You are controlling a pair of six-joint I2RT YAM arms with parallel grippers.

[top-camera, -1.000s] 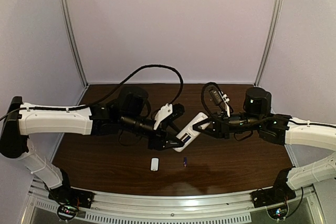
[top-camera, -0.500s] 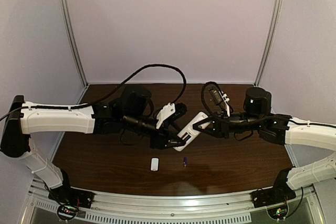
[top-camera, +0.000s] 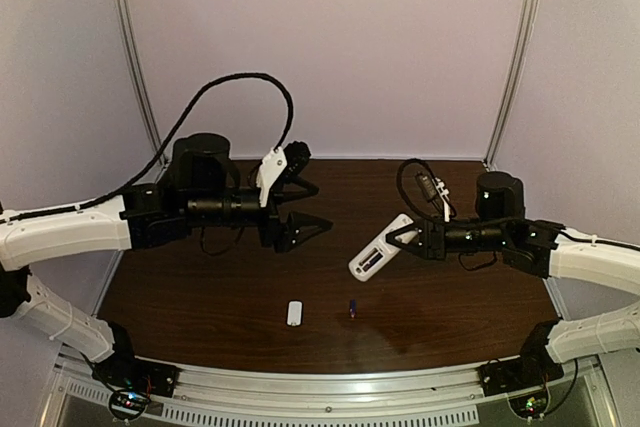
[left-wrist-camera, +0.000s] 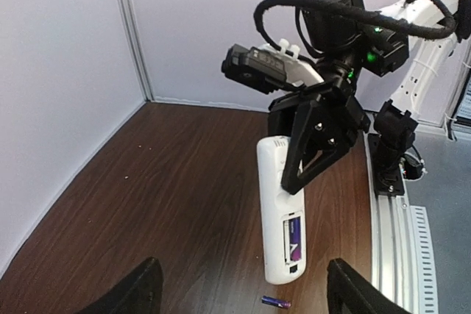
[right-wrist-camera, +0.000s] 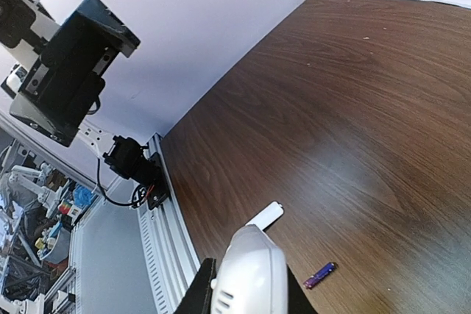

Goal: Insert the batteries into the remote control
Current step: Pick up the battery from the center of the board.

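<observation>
The white remote control (top-camera: pixel 379 250) is held off the table by my right gripper (top-camera: pixel 398 239), which is shut on its upper half. Its open compartment faces the left wrist view, with one purple battery (left-wrist-camera: pixel 294 234) seated in it. A second battery (top-camera: pixel 352 308) lies loose on the table; it also shows in the left wrist view (left-wrist-camera: pixel 276 301) and the right wrist view (right-wrist-camera: pixel 320 275). My left gripper (top-camera: pixel 320 205) is open and empty, well left of the remote. In the right wrist view the remote (right-wrist-camera: pixel 250 273) fills the space between my fingers.
The small white cover piece (top-camera: pixel 294 313) lies on the table left of the loose battery, and shows in the right wrist view (right-wrist-camera: pixel 266 216). The table's metal front rail (top-camera: pixel 320 387) runs along the near edge. Walls close off the back and sides.
My left arm has pulled back to the left, away from the remote, with its jaws now wide apart. My right gripper has shifted the remote slightly right and down.
</observation>
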